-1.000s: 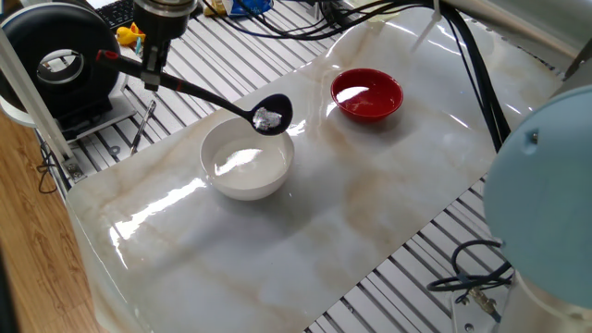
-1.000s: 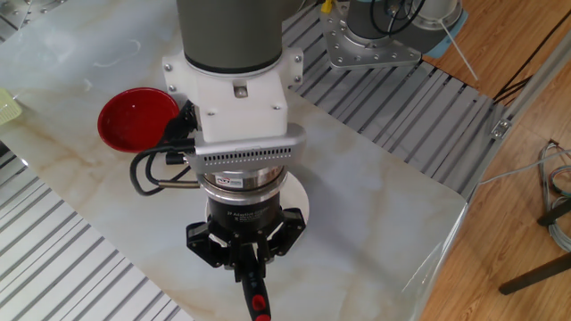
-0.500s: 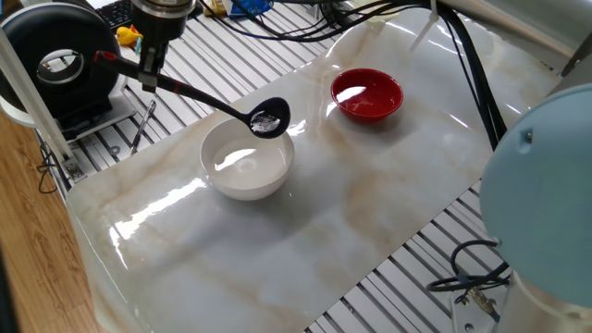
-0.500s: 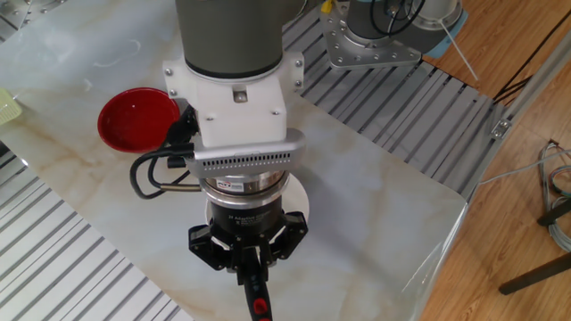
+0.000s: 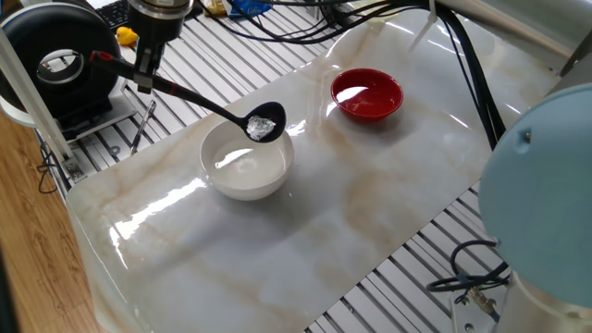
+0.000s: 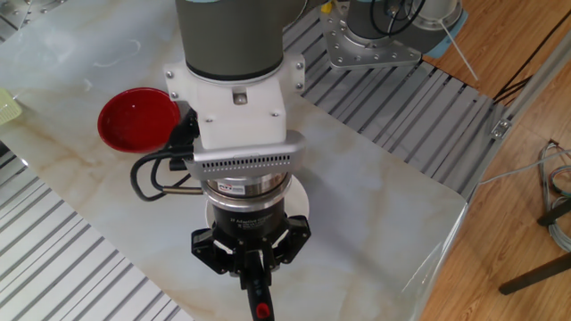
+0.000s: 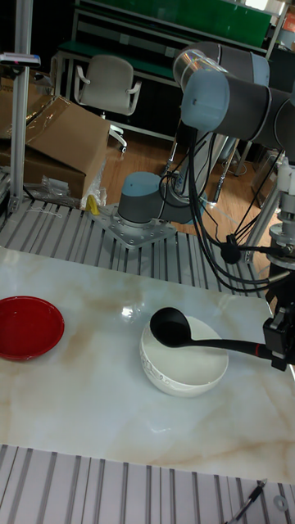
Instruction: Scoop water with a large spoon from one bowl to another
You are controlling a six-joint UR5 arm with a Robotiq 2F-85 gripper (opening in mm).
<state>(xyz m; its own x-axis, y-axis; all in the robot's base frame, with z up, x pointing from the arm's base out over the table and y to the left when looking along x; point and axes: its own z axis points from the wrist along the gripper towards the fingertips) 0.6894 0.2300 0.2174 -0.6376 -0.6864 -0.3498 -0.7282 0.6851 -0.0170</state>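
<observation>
The large spoon (image 5: 264, 125), a black ladle, hangs over the far rim of the white bowl (image 5: 242, 174). A glint of water shows in its scoop. Its thin handle (image 5: 190, 94) rises left to my gripper (image 5: 145, 76), which is shut on the red-tipped end. Water glints in the white bowl. The red bowl (image 5: 367, 95) sits apart to the right. In the other fixed view my gripper (image 6: 253, 269) and wrist hide most of the white bowl (image 6: 302, 201); the red bowl (image 6: 136, 119) shows at left. The tall view shows the ladle (image 7: 170, 325), the white bowl (image 7: 182, 372), the red bowl (image 7: 29, 328) and my gripper (image 7: 279, 348).
A black round device (image 5: 55, 60) and a yellow toy (image 5: 129, 37) stand behind the marble sheet at the left. Cables run across the slatted table at the back. A pale blue arm joint (image 5: 546, 185) fills the right foreground. A robot base (image 7: 143, 205) stands on the slatted table.
The ladle's scoop has shifted slightly left and down, closer over the white bowl. The gripper has moved a little left with the handle.
</observation>
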